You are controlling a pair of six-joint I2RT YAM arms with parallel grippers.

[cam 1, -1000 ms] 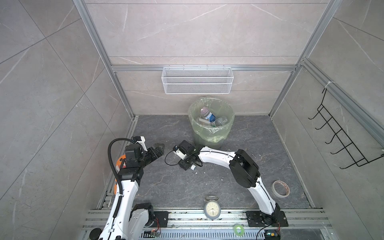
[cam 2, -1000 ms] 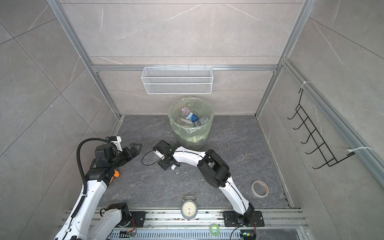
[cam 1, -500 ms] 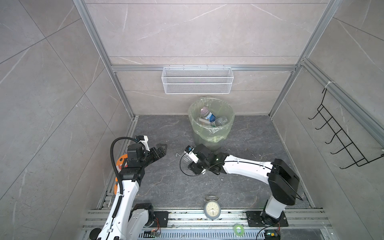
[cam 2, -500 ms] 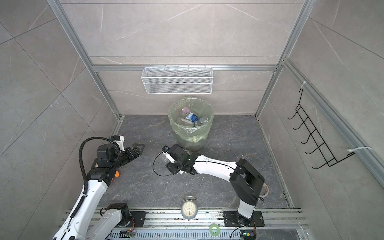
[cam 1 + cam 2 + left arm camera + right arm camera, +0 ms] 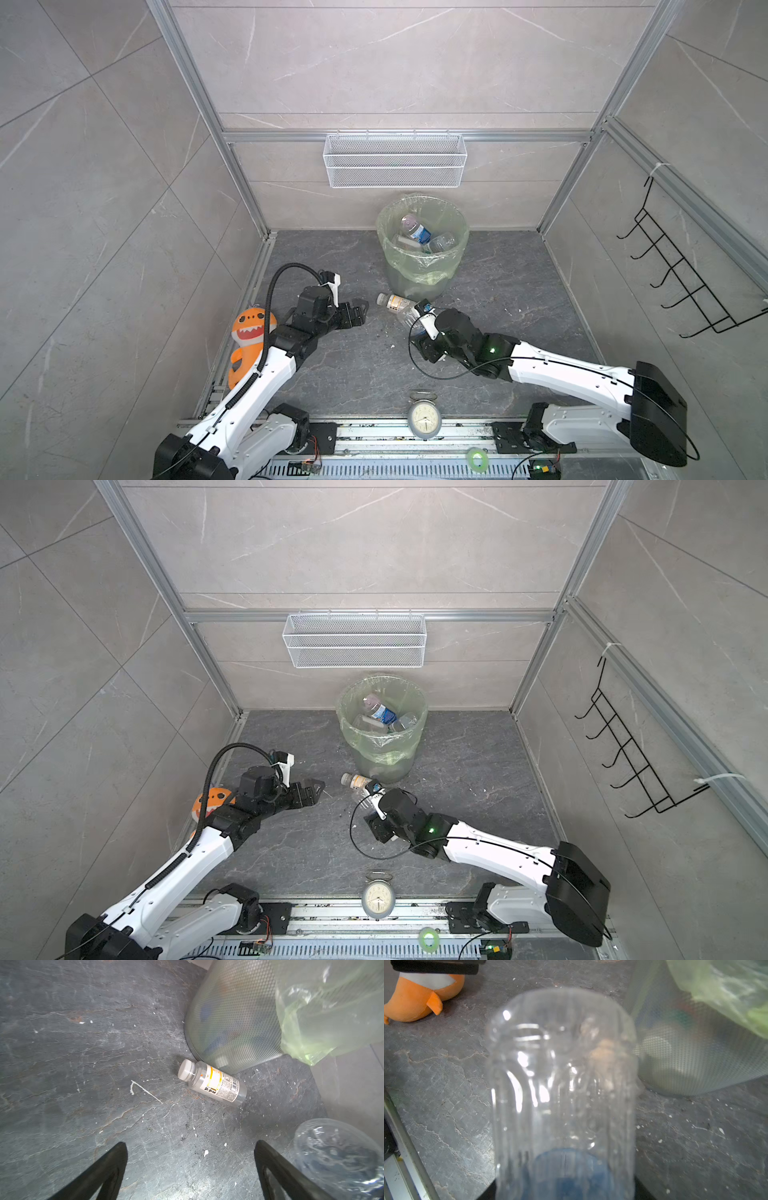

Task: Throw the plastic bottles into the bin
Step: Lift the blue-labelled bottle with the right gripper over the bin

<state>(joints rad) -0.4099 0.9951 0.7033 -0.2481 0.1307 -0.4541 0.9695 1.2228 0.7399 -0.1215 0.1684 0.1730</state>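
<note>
1. In both top views the bin (image 5: 422,266) stands at the middle of the back edge of the floor (image 5: 511,299), with several plastic bottles (image 5: 415,231) inside. A labelled bottle (image 5: 392,302) with a white cap lies on the floor just beside the bin's front. Close by, the right gripper (image 5: 417,328) grasps a clear bottle (image 5: 408,318). The left gripper (image 5: 358,311) hangs spread and empty, further left. A plush shark (image 5: 249,332) sits at the floor's left edge, a clock (image 5: 424,419) at its front edge.
2. In the left wrist view the fingers (image 5: 116,1159) stand wide apart with only bare floor between them. The labelled bottle lies on its side against the foot of the bin's mesh wall; actual contact cannot be told.
3. In the right wrist view the clear bottle fills the middle, jutting out from the clamped, mostly hidden fingers, blue label nearest them.
</note>
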